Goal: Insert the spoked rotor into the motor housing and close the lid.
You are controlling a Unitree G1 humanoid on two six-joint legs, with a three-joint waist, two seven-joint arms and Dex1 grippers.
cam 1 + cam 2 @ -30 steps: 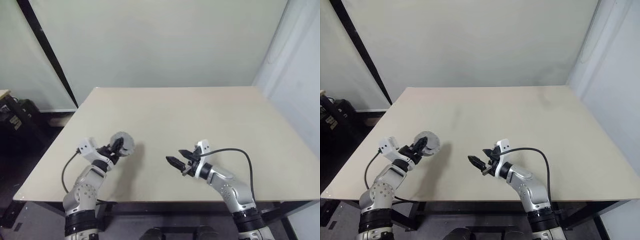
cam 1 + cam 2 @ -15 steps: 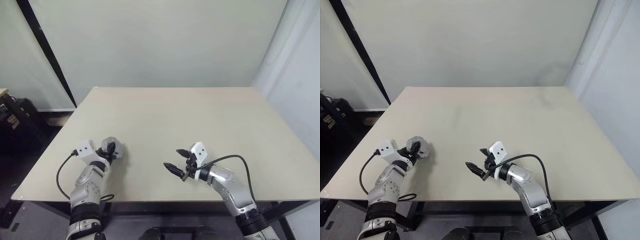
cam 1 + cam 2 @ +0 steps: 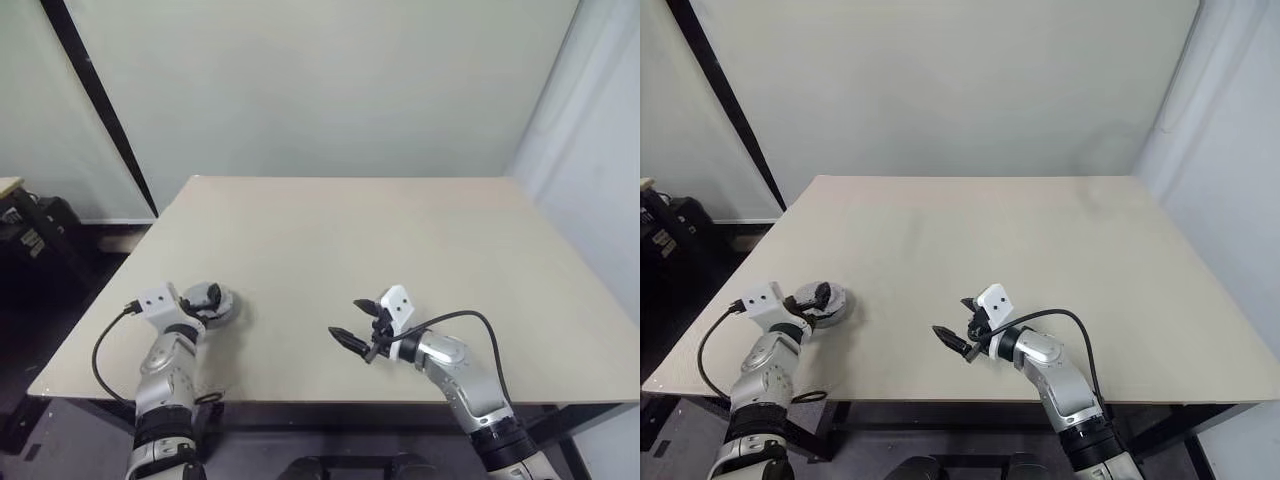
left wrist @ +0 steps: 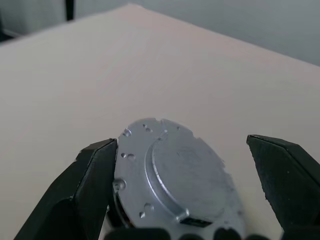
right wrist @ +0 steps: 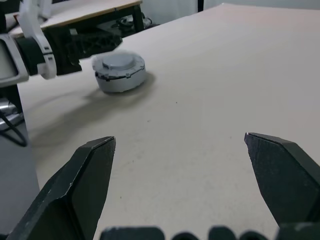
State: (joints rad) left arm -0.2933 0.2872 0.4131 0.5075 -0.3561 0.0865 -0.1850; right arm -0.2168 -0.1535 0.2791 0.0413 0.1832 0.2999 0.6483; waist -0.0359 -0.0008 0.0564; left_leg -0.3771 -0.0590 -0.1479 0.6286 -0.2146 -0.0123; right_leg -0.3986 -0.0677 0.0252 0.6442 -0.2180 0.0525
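While the closed motor housing (image 5: 120,72) sits on the table (image 3: 400,240), left gripper (image 4: 187,187) spread around it, right gripper (image 3: 352,335) spread, apart.

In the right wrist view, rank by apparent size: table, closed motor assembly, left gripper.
1. Table, by far the largest.
2. Left gripper, open beside the motor assembly.
3. Closed motor assembly.

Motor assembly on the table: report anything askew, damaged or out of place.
One thing stands out. The closed motor assembly sits flat on the table near its left front edge, a dark gap showing between its lid and the housing, with no visible damage. The left claw is open around it; the right claw hovers open, apart.
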